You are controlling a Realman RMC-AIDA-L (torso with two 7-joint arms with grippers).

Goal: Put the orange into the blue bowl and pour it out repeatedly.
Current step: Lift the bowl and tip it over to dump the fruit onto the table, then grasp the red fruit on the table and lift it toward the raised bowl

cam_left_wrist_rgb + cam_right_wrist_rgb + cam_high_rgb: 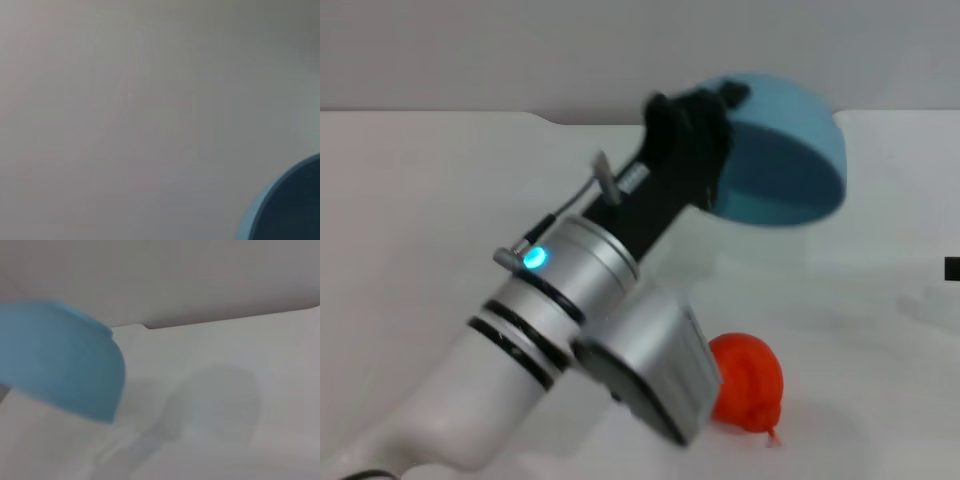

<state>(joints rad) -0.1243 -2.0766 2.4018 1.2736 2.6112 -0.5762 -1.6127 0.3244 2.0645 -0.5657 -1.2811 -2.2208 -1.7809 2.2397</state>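
Note:
My left gripper point(692, 118) is shut on the rim of the blue bowl point(783, 155) and holds it up in the air above the far part of the white table, tipped steeply on its side with the inside facing down and towards me. The bowl looks empty. The orange point(748, 385) lies on the table near the front, just right of my left wrist and apart from the bowl. A part of the bowl's rim shows in the left wrist view point(287, 210). The right wrist view shows the bowl point(60, 360) from outside, off the table. The right gripper is out of view.
The white table point(420, 220) ends at a grey wall behind. My left arm point(560, 320) crosses the front left and middle. A small dark thing point(952, 268) sits at the right edge of the head view.

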